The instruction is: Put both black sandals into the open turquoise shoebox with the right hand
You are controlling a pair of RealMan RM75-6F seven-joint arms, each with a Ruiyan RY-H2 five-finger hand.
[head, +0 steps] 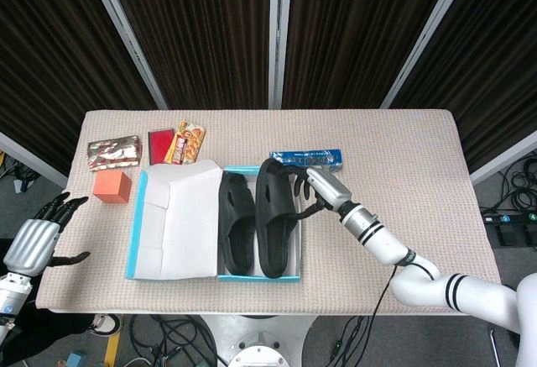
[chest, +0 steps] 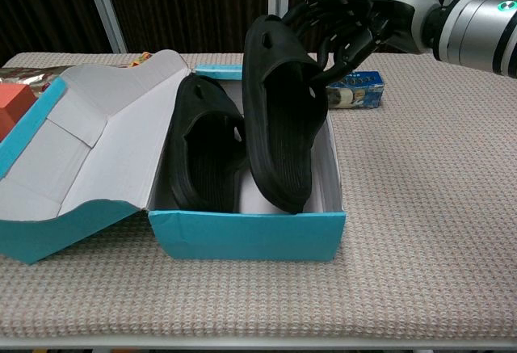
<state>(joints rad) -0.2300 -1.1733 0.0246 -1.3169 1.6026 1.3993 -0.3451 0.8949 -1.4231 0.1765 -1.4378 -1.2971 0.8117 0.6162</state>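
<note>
A: Nearest the chest camera is the box (chest: 246, 236), turquoise outside, white inside, its lid (chest: 77, 135) folded open to the left of the frame. What does the right hand (chest: 355, 14) hold?

B: The second sandal (chest: 279, 119). Its fingers curl around the strap end, upper middle of the chest view, and the sandal hangs tilted, its lower end down inside the box, right half.

A: And the first sandal (chest: 202, 147)?

B: It lies in the left half of the box, leaning against that wall, just beside the held one.

A: Does the head view add anything?

B: Yes. It shows the left hand (head: 33, 241) at the lower left edge, off the table, fingers spread and holding nothing. It also shows snack packets (head: 113, 150) and an orange block (head: 112, 186) in the upper left, beyond the lid. A blue packet (head: 309, 158) lies behind the right hand.
</note>
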